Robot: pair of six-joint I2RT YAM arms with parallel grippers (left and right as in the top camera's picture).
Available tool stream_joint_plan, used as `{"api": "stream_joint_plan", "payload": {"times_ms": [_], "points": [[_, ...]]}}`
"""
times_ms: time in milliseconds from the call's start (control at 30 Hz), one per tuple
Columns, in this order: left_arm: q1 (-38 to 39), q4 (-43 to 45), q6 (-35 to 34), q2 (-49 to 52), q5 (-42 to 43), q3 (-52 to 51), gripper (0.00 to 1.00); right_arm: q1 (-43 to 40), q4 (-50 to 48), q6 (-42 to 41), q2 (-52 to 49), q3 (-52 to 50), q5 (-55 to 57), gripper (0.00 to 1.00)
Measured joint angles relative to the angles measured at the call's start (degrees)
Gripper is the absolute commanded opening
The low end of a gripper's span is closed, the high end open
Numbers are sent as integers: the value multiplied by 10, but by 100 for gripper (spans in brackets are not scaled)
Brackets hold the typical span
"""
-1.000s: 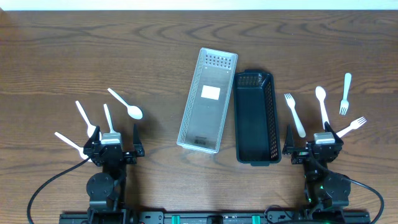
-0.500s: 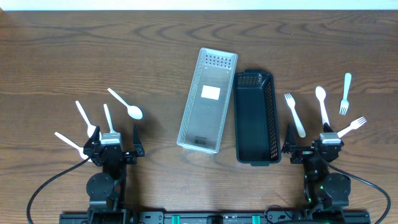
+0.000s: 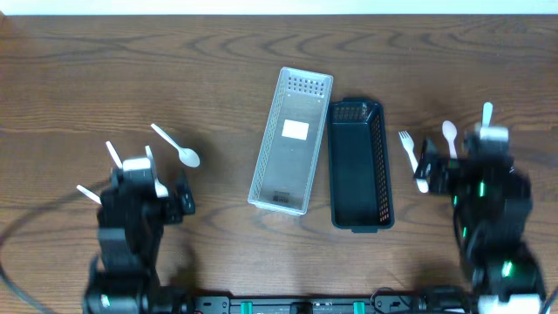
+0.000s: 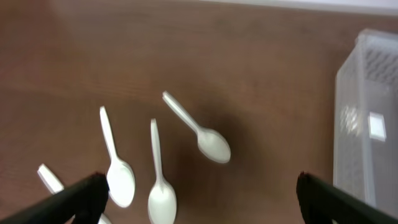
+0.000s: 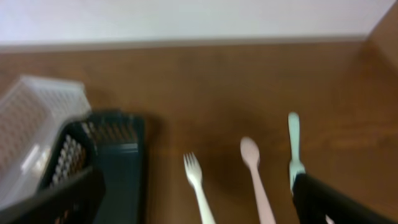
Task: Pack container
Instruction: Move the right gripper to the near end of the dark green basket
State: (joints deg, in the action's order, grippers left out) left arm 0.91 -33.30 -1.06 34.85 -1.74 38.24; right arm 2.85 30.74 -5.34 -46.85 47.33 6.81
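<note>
The left gripper (image 4: 200, 186) has its jaws spread wide with nothing between them. It hovers over a loose cluster of white spoons (image 4: 158, 180) at the left of the table (image 3: 87, 70). The right gripper (image 5: 198, 182) is spread just as wide and is also empty. It hangs above a fork (image 5: 193, 167) and a pale spoon (image 5: 252, 155) on the right side, with a third handle beside them whose head is hidden.

This cutlery looks like thin plastic: very light, fairly stiff, smooth and lying flat on the wood. It will probably skid or flip if nudged. The safest hold is across the handle, about midway along, with the fingertips set down on either side.

Two long baskets stand side by side and touching in the middle of the table. The clear basket (image 3: 270, 131) on the left is angled slightly and has a white label (image 3: 295, 131) on its floor. The black basket (image 3: 384, 174) on the right has slotted walls. Neither appears to hold any cutlery yet, so packing seems barely begun.
</note>
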Motion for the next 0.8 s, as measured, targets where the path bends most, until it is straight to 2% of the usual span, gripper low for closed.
{"api": "stream_joint_plan", "payload": {"times_ms": [100,133,167,200,233,267,300,367,533,633,800], "points": [[0,-82,0,130,0,111,98,0,64,10,-129,112,-4,99],[0,-97,0,161,0,137,98,0,76,11,-165,141,-12,96],[0,-118,0,199,0,173,98,0,84,14,-201,167,-25,73],[0,-125,0,219,0,191,98,0,84,18,-224,181,-35,54],[0,-136,0,249,0,219,98,0,83,18,-249,193,-45,40],[0,-138,0,263,0,231,98,0,80,18,-268,198,-53,29],[0,-143,0,279,0,243,98,0,79,19,-289,202,-60,24],[0,-145,0,299,0,253,98,0,79,19,-318,202,-67,23],[0,-164,-1,324,0,253,98,0,82,21,-398,202,-78,9],[0,-172,-1,330,0,253,98,0,83,21,-436,202,-82,10],[0,-181,-2,333,0,253,98,0,80,21,-477,202,-85,18]]}}
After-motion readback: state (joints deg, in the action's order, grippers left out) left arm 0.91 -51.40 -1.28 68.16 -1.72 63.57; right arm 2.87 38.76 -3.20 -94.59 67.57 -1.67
